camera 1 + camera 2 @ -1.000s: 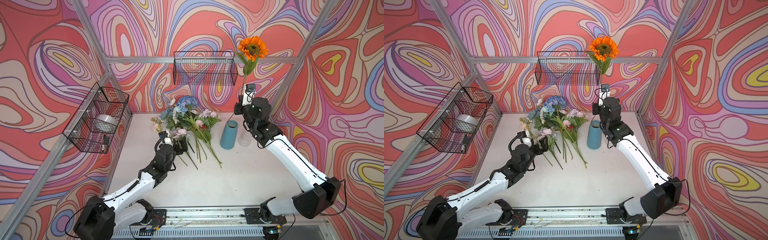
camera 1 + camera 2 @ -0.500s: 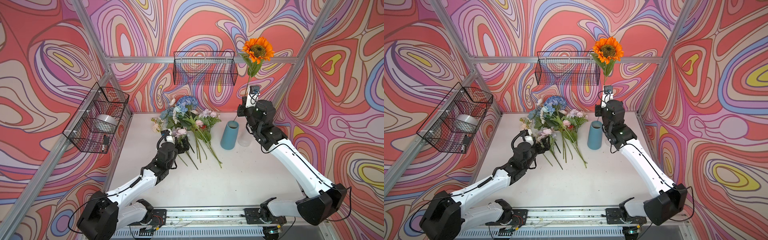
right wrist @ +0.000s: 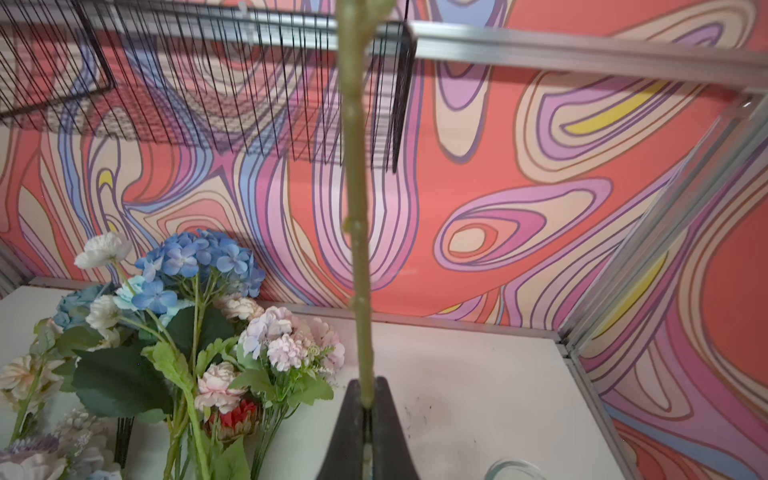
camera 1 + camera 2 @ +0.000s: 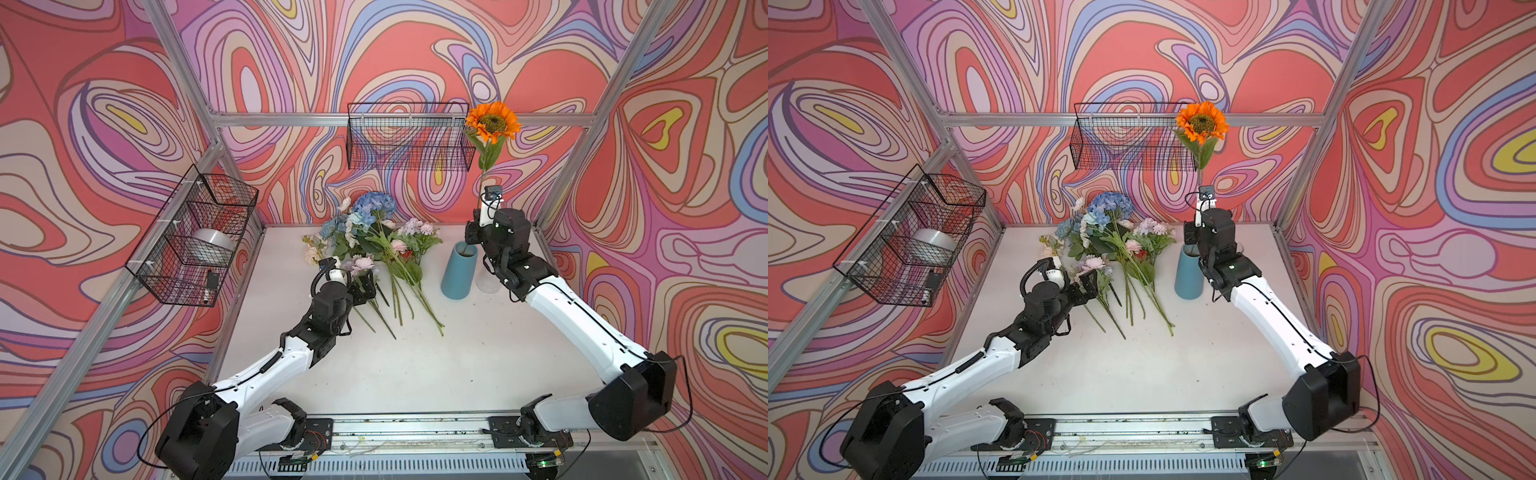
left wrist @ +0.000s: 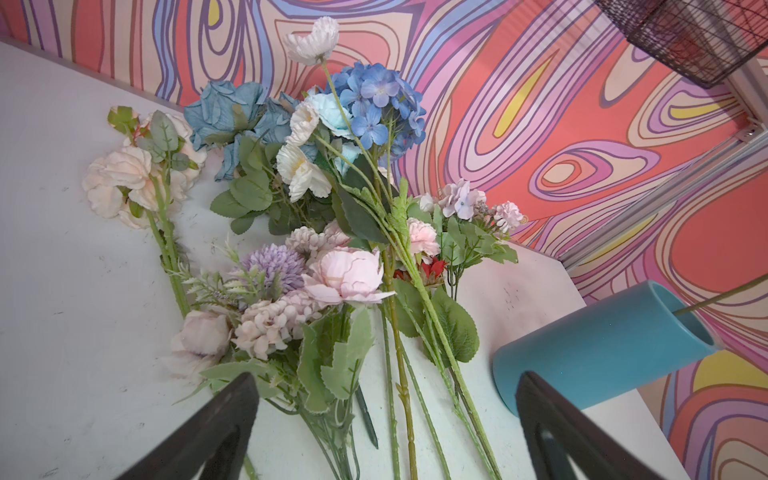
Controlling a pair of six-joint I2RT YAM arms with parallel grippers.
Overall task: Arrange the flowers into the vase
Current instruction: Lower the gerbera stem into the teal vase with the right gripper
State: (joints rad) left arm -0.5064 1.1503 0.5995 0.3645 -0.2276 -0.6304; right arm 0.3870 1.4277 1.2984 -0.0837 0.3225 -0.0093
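Right gripper (image 3: 365, 405) is clamped hard on the sunflower (image 4: 492, 122) stem, jaws pinched tight around it. The bloom stands high at the gripper's 12 o'clock, by the right end of the back-wall basket (image 4: 409, 137). I can see the stem's lower end dipping into the mouth of the vase (image 4: 457, 274), which stands upright at about 1 o'clock on the table (image 4: 415, 374) (a clear glass (image 4: 488, 282) sits just beside it at its 3 o'clock; touching or not, I cannot tell). My left gripper (image 5: 384, 378) is spread wide and holds nothing, low over the flowers (image 4: 374, 241). These lie in a heap at 11 to 12 o'clock on the table, heads toward the back wall, stems trailing toward 5 o'clock. From the left wrist view I see the fingers either side of the stems of the pink and lilac bunch (image 5: 345, 274); whether they touch, I cannot tell. At the heap's far end lies the hydrangea (image 4: 374, 205).
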